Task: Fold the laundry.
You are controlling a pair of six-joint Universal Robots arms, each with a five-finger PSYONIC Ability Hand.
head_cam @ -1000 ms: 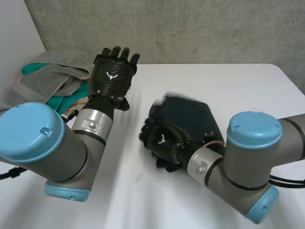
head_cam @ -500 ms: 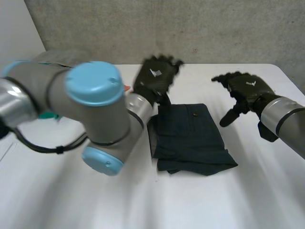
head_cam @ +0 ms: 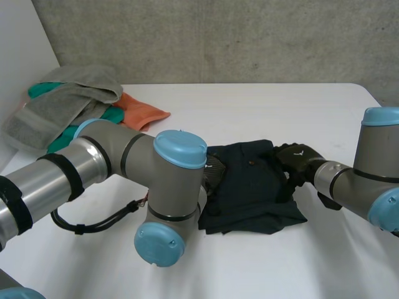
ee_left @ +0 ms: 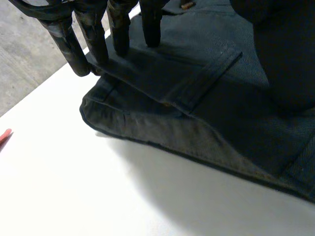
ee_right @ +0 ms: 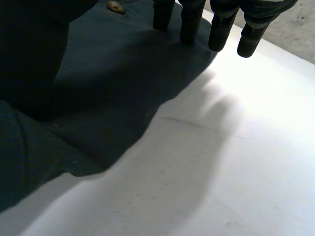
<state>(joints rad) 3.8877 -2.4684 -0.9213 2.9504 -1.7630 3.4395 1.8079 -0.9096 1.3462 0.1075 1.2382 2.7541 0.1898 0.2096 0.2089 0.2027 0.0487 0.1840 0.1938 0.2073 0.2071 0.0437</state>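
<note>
Now mid-table (head_cam: 249, 106): folded navy garment (head_cam: 252, 190), lying flat, small button (ee_right: 115, 6) on its upper face.

Left arm reaching across in front of the head camera, left hand (head_cam: 214, 173) at the garment's left edge. Seen from the left wrist: fingers (ee_left: 119, 34) straight and slightly spread, tips down on the cloth just inside a folded corner, thumb lying further in on the fabric. Nothing pinched, nothing curled round; flat contact only.

Right hand (head_cam: 299, 161) at the garment's right edge, opposite the left. Seen from the right wrist: fingers (ee_right: 189, 24) straight too, some tips on the cloth near the button, the rest hanging over bare table just beside the edge. Thumb over the cloth, apart from the fingers. No grip on the fabric here either.

Well apart, at the table's far left corner: unfolded laundry pile with a grey towel (head_cam: 75, 96) on top, teal cloth (head_cam: 68, 134) under it, orange cloth (head_cam: 142, 112) sticking out towards the middle.
</note>
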